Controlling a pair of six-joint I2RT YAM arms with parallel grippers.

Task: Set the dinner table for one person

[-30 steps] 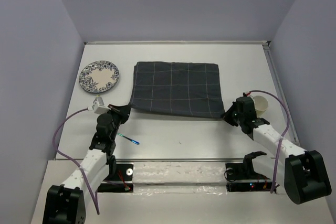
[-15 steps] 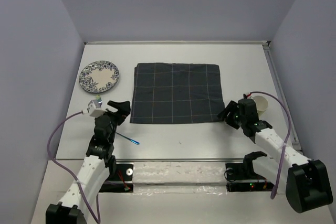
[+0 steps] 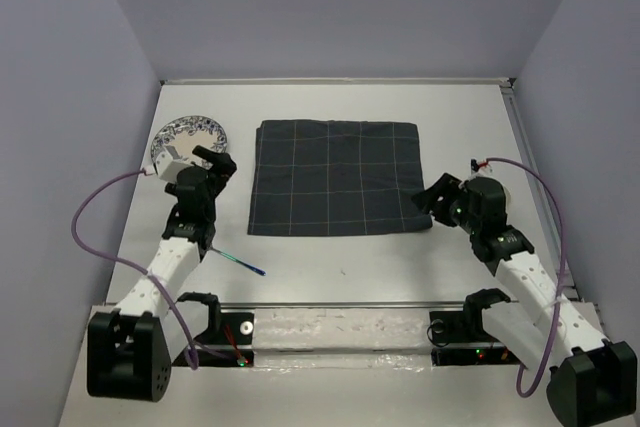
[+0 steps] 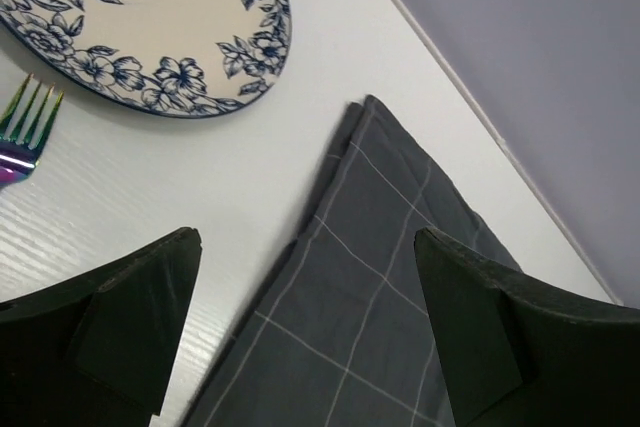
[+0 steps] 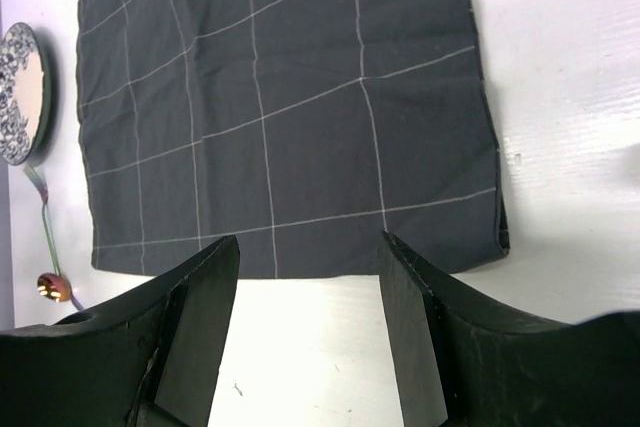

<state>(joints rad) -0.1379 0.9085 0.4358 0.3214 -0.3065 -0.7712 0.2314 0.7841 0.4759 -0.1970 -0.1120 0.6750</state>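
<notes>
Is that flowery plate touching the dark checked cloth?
Apart. The left wrist view shows a strip of bare white table between the plate and the cloth.

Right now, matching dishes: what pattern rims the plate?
Plate: blue flowers on cream; left wrist view.

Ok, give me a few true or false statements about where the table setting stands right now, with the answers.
1. The cloth lies spread flat on the table. True.
2. The plate sits on the cloth. False: it rests on bare table beside the cloth.
3. The left gripper holds the fork. False: it is open and empty; the fork lies on the table.
4. The right gripper is open. True.
</notes>
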